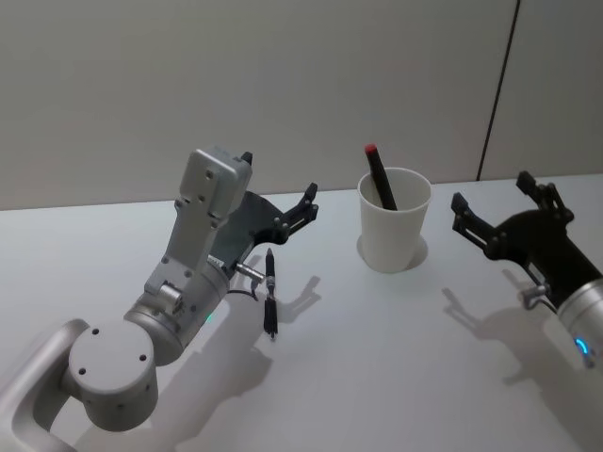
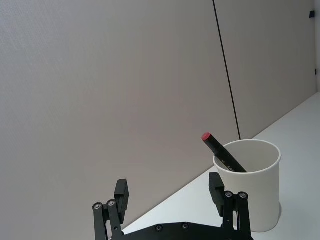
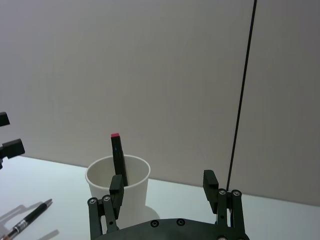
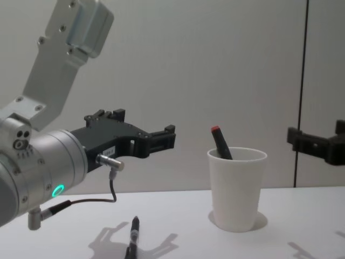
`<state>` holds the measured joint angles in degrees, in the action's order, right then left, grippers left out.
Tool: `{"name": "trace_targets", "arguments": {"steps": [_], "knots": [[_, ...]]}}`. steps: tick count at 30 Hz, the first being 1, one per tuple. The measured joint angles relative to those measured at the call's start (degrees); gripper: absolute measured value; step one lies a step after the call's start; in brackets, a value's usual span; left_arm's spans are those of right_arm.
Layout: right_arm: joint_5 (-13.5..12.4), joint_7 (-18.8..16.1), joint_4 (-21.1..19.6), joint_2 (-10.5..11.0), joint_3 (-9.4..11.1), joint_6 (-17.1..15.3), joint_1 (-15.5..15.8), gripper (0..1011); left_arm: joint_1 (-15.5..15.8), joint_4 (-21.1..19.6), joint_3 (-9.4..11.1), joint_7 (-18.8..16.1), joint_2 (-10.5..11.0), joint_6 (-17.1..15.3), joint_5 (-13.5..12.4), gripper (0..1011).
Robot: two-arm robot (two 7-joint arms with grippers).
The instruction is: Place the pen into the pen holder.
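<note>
Left arm sits closest, grey shell at the lower left of the head view, left gripper (image 1: 303, 209) reaching toward frame centre, jaws spread and empty. Right gripper (image 1: 490, 196) hangs at the right edge, jaws likewise released, nothing between them. Pen (image 1: 271, 297) lies flat on the counter (image 1: 377, 377), left of centre, just below the left gripper and well apart from the pen holder (image 1: 394, 231), which stands upper right of centre. Red-tipped marker (image 1: 380, 179) already leans inside the holder. Pick looks not yet made. Risks: the pen is a slim, round black barrel with a metal band and pointed tip, on a smooth white matte counter, so closing jaws could roll or skid it. Lying flat, it leaves little room, and the hard black jaw tips may strike the counter first. Wrist cable (image 4: 111, 186) dangles near the pen and could sweep it. Holder is thin white paper, tapered, rolled rim, probably light: an arm nudge or the pen catching the rim could tip it. Leaning marker takes part of the mouth and may deflect the pen. Pen looks longer than the holder, so it would lean and load one side.
</note>
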<state>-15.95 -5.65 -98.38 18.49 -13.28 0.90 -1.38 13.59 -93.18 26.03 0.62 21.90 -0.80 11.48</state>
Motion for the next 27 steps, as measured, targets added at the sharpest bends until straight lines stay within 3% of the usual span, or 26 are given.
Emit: {"name": "trace_targets", "arguments": {"steps": [9, 27], "knots": [[-0.6, 1.8, -2.7, 0.8, 0.4, -2.8, 2.1, 1002, 0.0, 0.0, 0.0, 0.0, 0.0, 0.0, 0.0, 1001], [-0.6, 1.8, -2.9, 0.8, 0.3, -2.9, 2.2, 1002, 0.1, 0.1, -0.1, 0.6, -0.1, -0.2, 0.1, 1001]]}}
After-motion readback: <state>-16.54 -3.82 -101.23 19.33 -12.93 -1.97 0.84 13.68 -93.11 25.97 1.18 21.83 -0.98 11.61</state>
